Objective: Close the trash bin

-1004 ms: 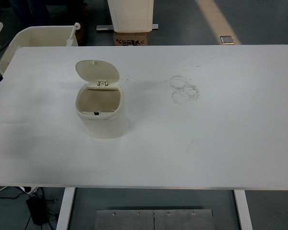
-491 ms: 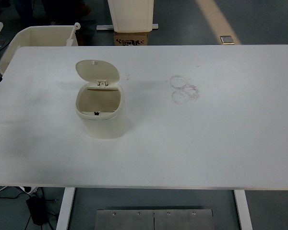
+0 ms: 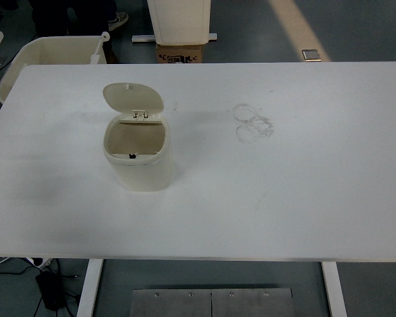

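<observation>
A small cream trash bin (image 3: 140, 168) stands on the white table (image 3: 284, 198), left of centre. Its round lid (image 3: 132, 98) is tipped up and back on its hinge, so the bin's inside shows. The left hand's fingers just show at the left edge of the head view.
Faint ring marks (image 3: 252, 123) stain the table right of the bin. Beyond the far edge stand a cream tub (image 3: 53, 51), a cardboard box (image 3: 181, 53) and a white unit (image 3: 179, 20). A person's feet (image 3: 117, 20) show at the top left.
The bin and lid have not moved. A person's feet have shifted at the top left.
</observation>
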`<state>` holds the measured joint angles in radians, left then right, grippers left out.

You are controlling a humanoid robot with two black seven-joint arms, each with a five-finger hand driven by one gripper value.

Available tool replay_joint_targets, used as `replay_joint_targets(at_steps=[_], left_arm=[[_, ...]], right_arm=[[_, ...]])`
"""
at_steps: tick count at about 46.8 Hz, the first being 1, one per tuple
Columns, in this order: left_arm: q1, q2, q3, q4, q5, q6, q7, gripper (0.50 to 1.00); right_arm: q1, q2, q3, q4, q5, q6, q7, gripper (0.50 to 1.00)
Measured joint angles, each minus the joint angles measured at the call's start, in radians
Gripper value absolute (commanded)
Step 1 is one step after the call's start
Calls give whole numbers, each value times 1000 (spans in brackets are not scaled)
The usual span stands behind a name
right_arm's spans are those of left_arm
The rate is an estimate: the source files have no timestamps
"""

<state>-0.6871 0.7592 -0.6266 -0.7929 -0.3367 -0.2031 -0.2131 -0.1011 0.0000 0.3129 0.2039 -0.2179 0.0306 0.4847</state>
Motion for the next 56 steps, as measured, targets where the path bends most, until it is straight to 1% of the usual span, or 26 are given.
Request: replay_joint_targets(at_steps=[6,10,16,21,26,32,33,35,36,38,39,45,49,56], left_arm=[[-35,42,1,-79,-5,70,43,1000],[-63,61,1,-111,-6,96,66,1000],[-91,86,2,-154,-7,131,87,1000],[-107,108,2,-208,-7,163,114,1000],[-123,129,4,-275,-7,182,122,1000],[-151,158,10,-379,-6,220,126,1000],[-164,163,12,-404,-6,230,137,1000],[-170,165,13,-414,-6,234,143,1000],[-201,168,31,-437,-5,243,176,1000],[-211,168,37,-443,-5,245,186,1000],[-247,168,74,-446,-5,247,199,1000],[-421,163,234,-461,-5,246,214,1000],[-540,153,342,-467,-5,246,234,1000],[-733,117,522,-473,-4,245,268,1000]], right_arm=[[0,0,0,0,0,0,0,991],[0,0,0,0,0,0,0,991],[0,0,0,0,0,0,0,991],[1,0,0,0,0,0,0,991],[1,0,0,0,0,0,0,991],[1,0,0,0,0,0,0,991],[1,0,0,0,0,0,0,991],[2,0,0,0,0,0,0,991],[1,0,0,0,0,0,0,991],[1,0,0,0,0,0,0,991],[0,0,0,0,0,0,0,991],[2,0,0,0,0,0,0,991],[2,0,0,0,0,0,0,991],[2,0,1,0,0,0,0,991]])
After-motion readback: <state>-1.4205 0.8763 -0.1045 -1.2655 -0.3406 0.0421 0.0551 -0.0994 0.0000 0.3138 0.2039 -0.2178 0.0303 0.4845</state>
